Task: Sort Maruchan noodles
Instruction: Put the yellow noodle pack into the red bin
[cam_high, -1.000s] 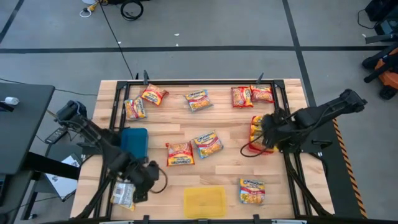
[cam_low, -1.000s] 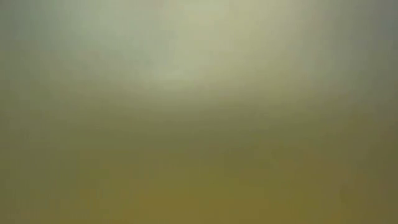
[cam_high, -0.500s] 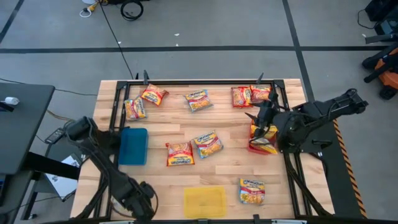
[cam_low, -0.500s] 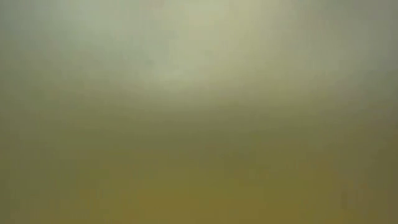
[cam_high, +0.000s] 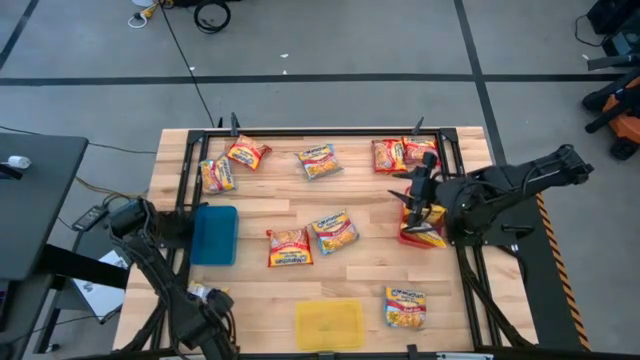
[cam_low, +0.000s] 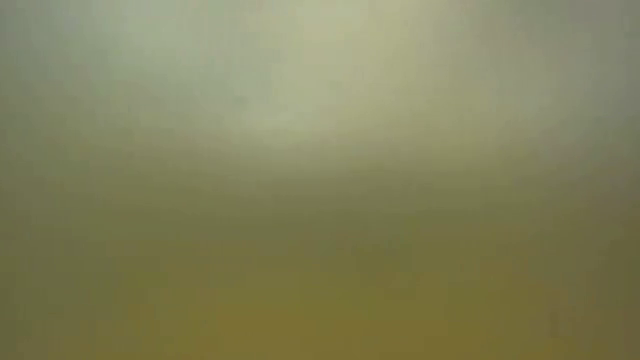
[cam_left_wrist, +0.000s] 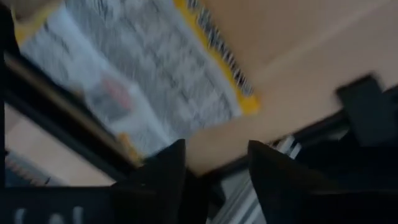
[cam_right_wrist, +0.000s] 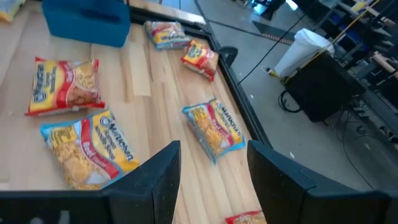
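While black rail (cam_left_wrist: 56, 109) crosses silvery packet (cam_left_wrist: 143, 81), left fingers (cam_left_wrist: 163, 177) apart.

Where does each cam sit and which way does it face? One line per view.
High: overhead, straight down on the table; both arms show.
Low: only a blur; nothing can be told.
Left wrist: past its own fingers, close on a silvery-white packet lying unheld by the table frame.
Right wrist: past the open right gripper, across the table.
Shared: blue tray, high and right wrist.

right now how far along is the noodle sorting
Early. Packets sit on the red tray under the right fingers, which are open and empty. Left fingers hover near a white packet at the near left edge. Nine packets still lie loose; blue tray and yellow tray are empty.
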